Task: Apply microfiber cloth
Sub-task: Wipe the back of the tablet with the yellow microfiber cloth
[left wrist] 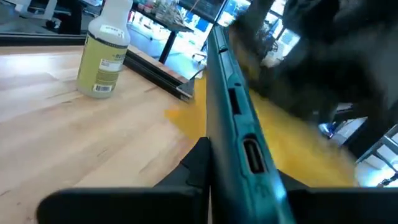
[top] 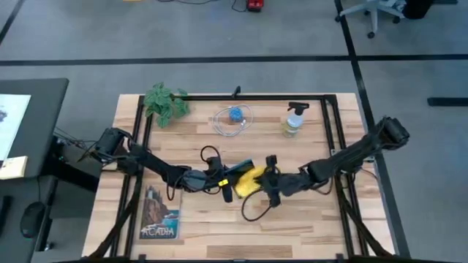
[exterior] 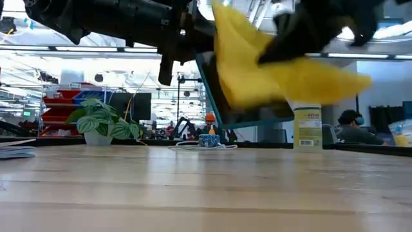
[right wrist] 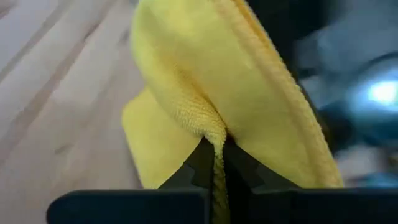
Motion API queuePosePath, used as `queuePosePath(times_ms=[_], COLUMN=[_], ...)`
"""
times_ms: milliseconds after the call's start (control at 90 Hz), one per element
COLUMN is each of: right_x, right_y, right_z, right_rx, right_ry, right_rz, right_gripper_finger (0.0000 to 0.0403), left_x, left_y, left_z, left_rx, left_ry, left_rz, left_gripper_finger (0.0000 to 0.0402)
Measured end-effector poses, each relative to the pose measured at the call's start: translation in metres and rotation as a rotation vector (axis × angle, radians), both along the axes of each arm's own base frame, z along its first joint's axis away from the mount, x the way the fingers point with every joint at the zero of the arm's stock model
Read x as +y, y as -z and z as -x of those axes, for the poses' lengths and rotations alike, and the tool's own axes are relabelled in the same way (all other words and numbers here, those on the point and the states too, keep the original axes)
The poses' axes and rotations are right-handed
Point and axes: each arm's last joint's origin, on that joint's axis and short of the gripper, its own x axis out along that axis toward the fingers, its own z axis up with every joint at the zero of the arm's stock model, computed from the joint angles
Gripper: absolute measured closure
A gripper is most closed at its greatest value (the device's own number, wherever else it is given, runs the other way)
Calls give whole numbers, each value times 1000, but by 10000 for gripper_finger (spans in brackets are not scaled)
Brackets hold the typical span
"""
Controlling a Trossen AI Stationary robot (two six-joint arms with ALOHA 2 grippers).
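The dark tablet (top: 240,168), with a teal edge (left wrist: 236,118), is held up on edge over the table's middle by my left gripper (top: 219,180), which is shut on it. The yellow microfiber cloth (top: 251,181) lies against the tablet's right face, and my right gripper (top: 268,183) is shut on it. In the low view, both the cloth (exterior: 277,71) and the tablet (exterior: 209,84) hang clear of the tabletop. My left gripper pinches the tablet's edge (left wrist: 244,155) between its two fingers, coming level from the table's left. The tablet stands on edge, tilted, lifted clear of the table. My right gripper pinches a bunched fold of the cloth (right wrist: 214,134) between its fingertips (right wrist: 200,163), coming from the table's right. The cloth is lifted clear, draped slack against the tablet.
A spray bottle (top: 292,120) stands at the far right and a potted plant (top: 167,102) at the far left. Between them lies a blue object with a white cable (top: 234,117). A booklet (top: 159,215) lies near the left front edge.
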Motion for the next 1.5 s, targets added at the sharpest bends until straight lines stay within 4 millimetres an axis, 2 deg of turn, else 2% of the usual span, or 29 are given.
queuePosePath(times_ms=[78, 167, 389, 511, 622, 711, 833, 989, 1056, 1200, 1344, 1411, 1500], right_x=[-1, -2, 6, 7, 1, 0, -1, -1, -1, -2, 2, 3, 4], right_y=[-12, -15, 8, 7, -7, -18, -22, -4, 3, 0, -22, -26, -22], right_z=[2, 3, 2, 5, 7, 9, 7, 4, 5, 8, 15, 15, 12], right_rx=[-61, -63, 141, 116, -4, -80, -102, 68, 126, 90, -93, -115, -82], right_ry=[1, -42, -273, -174, -20, 36, 16, -197, -229, -101, 110, 102, 3], right_rz=[-13, -59, -221, -166, -60, -15, -18, -121, -151, -59, 107, 108, 31], right_gripper_finger=[403, 403, 403, 403, 403, 403, 403, 403, 403, 403, 403, 403, 403], left_x=[0, 0, -2, -2, -2, -1, -2, -2, -2, -2, -2, -2, -2], left_y=[0, 0, -1, -1, -1, -1, 0, 0, 0, 0, 0, 0, 0], left_z=[0, 0, 0, 0, 0, 0, 0, 0, 0, 0, 0, 0, 0], left_rx=[-6, -4, -8, -8, -6, -6, -2, 2, 0, 0, 1, 1, 6], left_ry=[1, 1, 4, 5, 6, 5, 10, 11, 11, 10, 15, 26, 29], left_rz=[5, 4, 6, 6, 1, 1, 0, -1, 0, 0, -5, -4, -10], left_gripper_finger=[386, 386, 386, 386, 386, 386, 386, 386, 386, 386, 386, 386, 386])
